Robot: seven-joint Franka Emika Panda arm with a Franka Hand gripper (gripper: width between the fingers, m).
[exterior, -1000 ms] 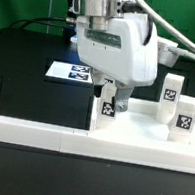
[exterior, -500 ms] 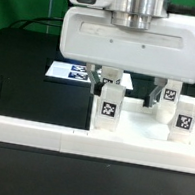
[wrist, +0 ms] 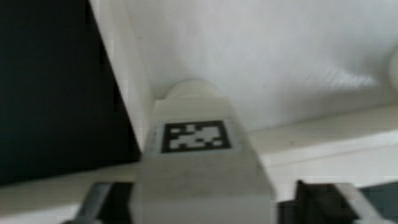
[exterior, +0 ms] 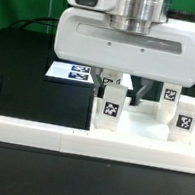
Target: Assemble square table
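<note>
Nearest the exterior camera, a long low white border wall [exterior: 79, 140] crosses the lower part of the frame on the black desk [exterior: 29, 65], running out of the frame at the left edge.

Just behind the wall sits the white square tabletop [exterior: 142, 125], in the lower right quarter. Its front left corner carries an upright white leg [exterior: 110, 109] with a black-and-white tag facing the camera. Two further tagged legs stand at the right: one [exterior: 186, 120] near the right edge, one [exterior: 169, 99] slightly behind it and nearer centre.

Above these, the arm's large white hand body [exterior: 129, 40] fills the upper centre of the frame. The fingers [exterior: 110, 79] hang below it, at the corner leg; the visible pair of dark tips lies on either side of the leg's top. In the wrist view the tagged leg [wrist: 199, 150] rises between the two finger pads [wrist: 111, 200], which stand wide on either side with gaps showing; contact is not evident. The tabletop [wrist: 267, 60] lies pale behind it, the desk [wrist: 45, 90] dark alongside.

Farthest back, left of centre, the marker board [exterior: 64, 71] lies flat on the desk, partly hidden by the hand.
</note>
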